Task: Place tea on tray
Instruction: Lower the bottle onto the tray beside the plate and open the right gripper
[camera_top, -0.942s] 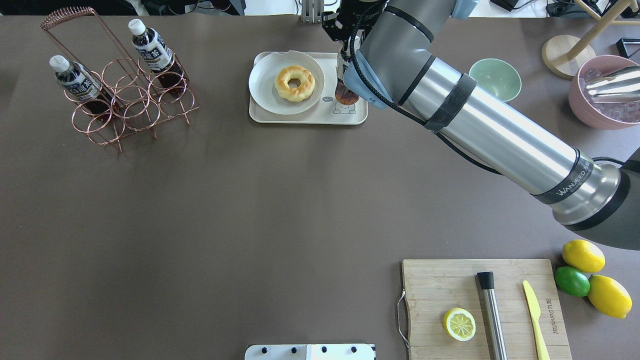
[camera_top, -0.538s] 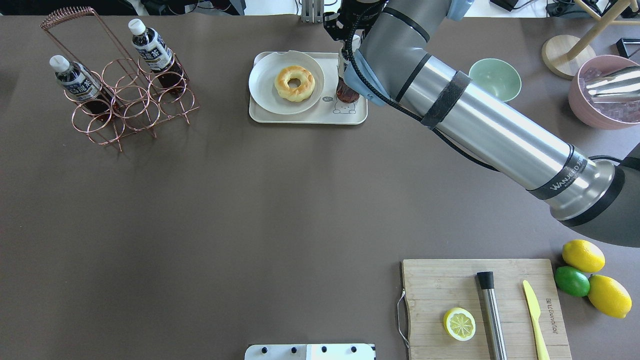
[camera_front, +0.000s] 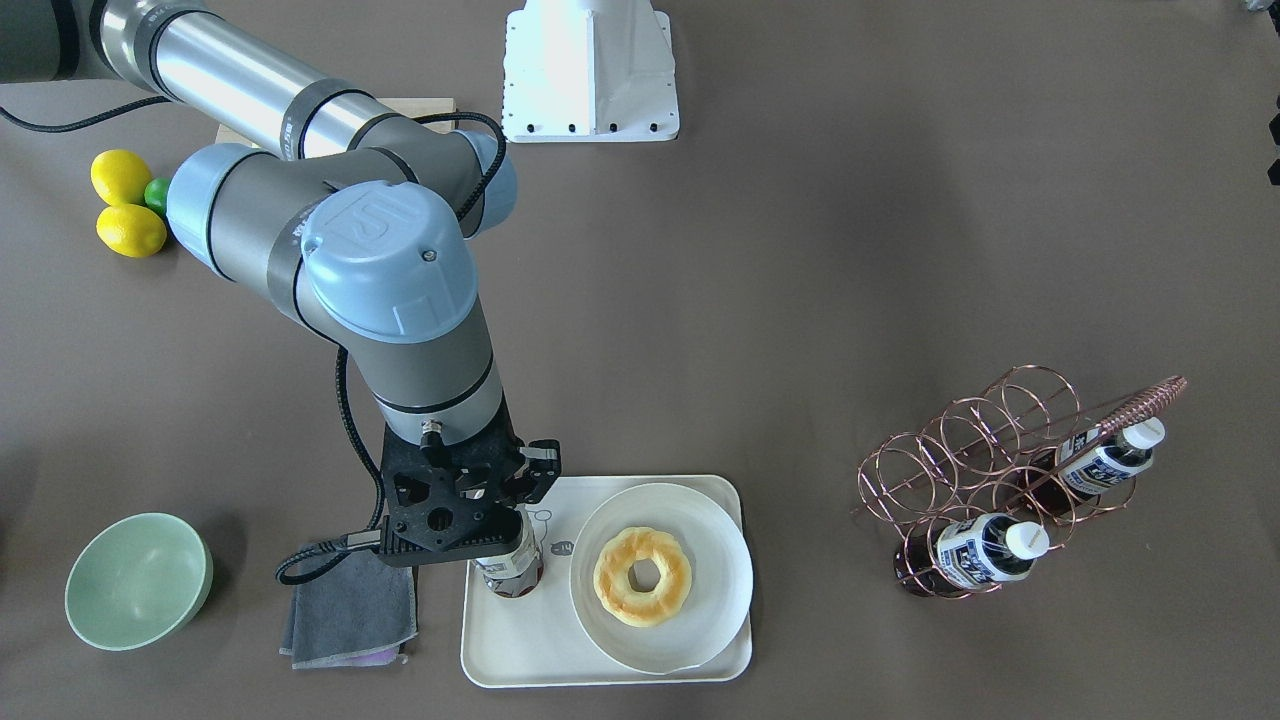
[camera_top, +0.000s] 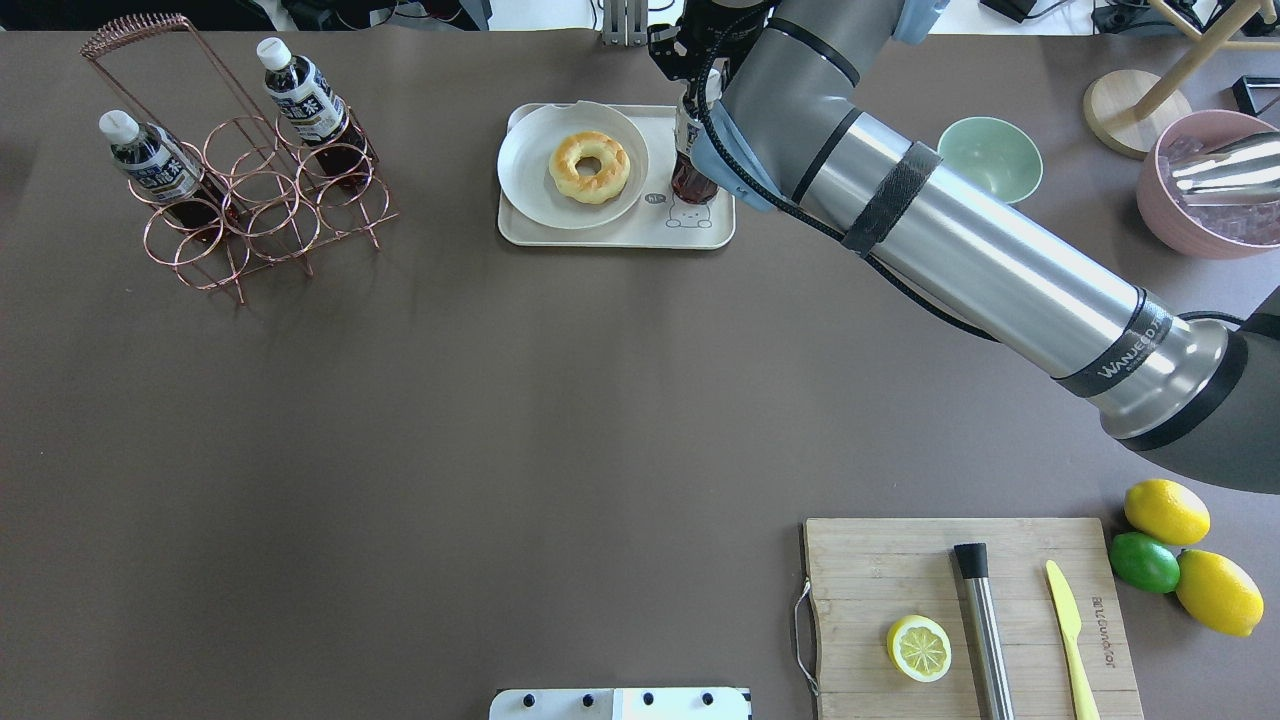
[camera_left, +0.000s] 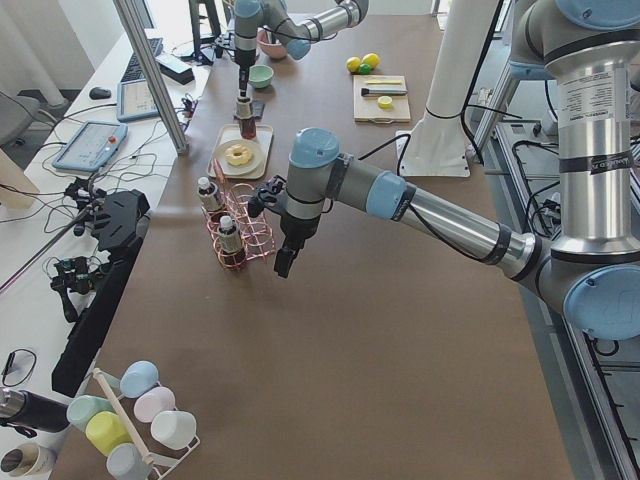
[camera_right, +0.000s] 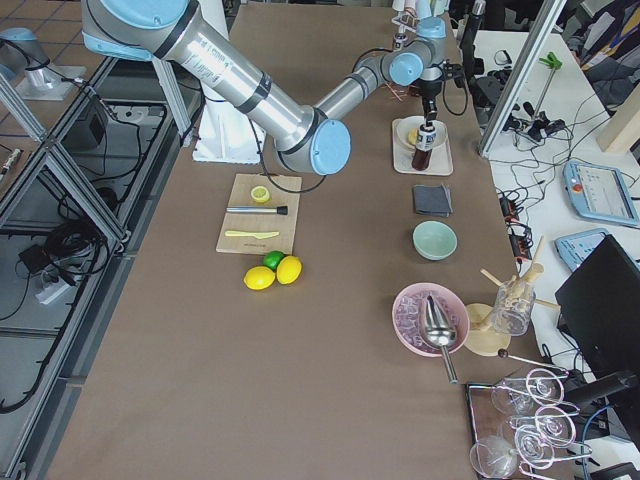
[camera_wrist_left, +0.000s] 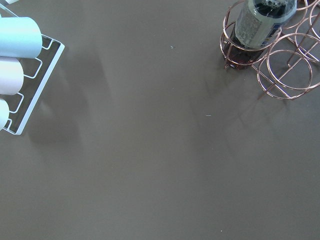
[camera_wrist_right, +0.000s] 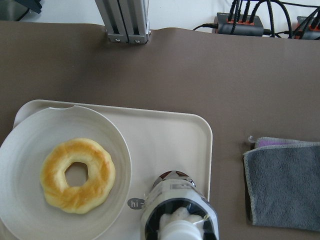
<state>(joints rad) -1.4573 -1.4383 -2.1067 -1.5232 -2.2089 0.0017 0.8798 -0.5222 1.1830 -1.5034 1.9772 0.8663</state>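
A tea bottle (camera_top: 690, 182) with dark tea and a white and blue label stands upright on the cream tray (camera_top: 610, 236), over the bear drawing and beside the plate. It also shows in the front view (camera_front: 512, 568) and the right wrist view (camera_wrist_right: 177, 210). My right gripper (camera_front: 497, 540) comes down from above and is shut on the bottle's top; its fingertips are hidden. Two more tea bottles (camera_top: 150, 160) (camera_top: 305, 95) sit in the copper wire rack (camera_top: 262, 205). My left gripper (camera_left: 284, 268) hangs above the table near the rack; I cannot tell whether it is open.
A white plate (camera_top: 528, 175) with a doughnut (camera_top: 590, 167) fills the tray's left part. A grey cloth (camera_front: 350, 610) and a green bowl (camera_top: 990, 158) lie right of the tray. A cutting board (camera_top: 860, 560) and lemons (camera_top: 1167, 511) are at the near right.
The right arm has lowered the bottle, which now stands upright on the tray. Nothing else has moved.
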